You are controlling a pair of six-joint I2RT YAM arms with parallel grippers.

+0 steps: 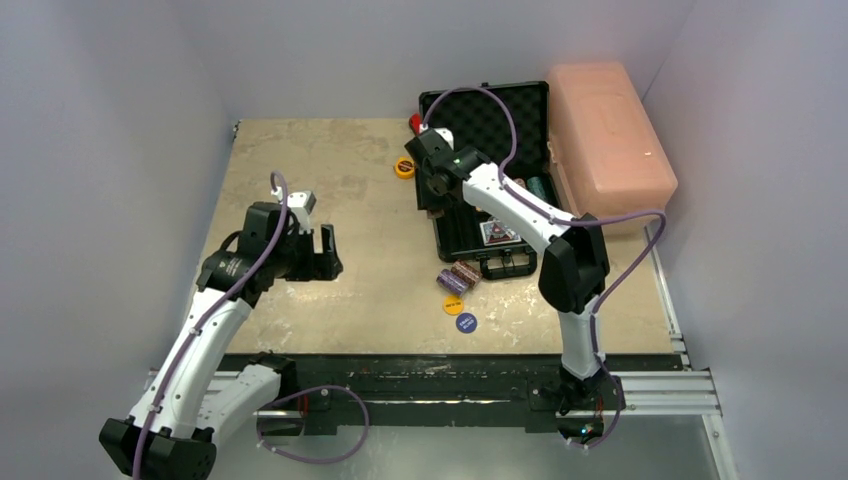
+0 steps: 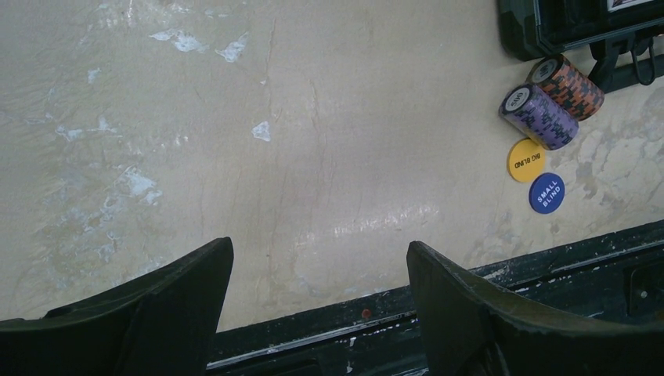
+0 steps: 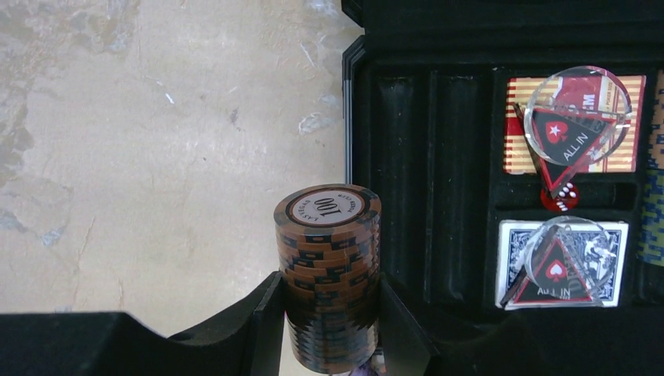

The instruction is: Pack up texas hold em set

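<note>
The black briefcase (image 1: 520, 115) lies open at the back right of the table, its foam slots (image 3: 438, 157) bare on the left side. My right gripper (image 3: 327, 286) is shut on a brown chip stack (image 3: 329, 251), held just outside the case's left edge (image 1: 437, 185). Inside the case lie a red card deck (image 3: 517, 149) and a blue card deck (image 3: 513, 266), each under a clear "All In" token. On the table before the case rest a purple chip stack (image 2: 540, 116), an orange chip stack (image 2: 570, 84), the yellow button (image 2: 525, 160) and the blue button (image 2: 546, 193). My left gripper (image 2: 319, 254) hangs open and empty over the table (image 1: 318, 255).
A pink plastic box (image 1: 608, 130) stands right of the briefcase. A yellow tape measure (image 1: 404, 168) sits left of the case's lid. The black rail (image 1: 440, 375) runs along the table's near edge, well clear of my left fingers.
</note>
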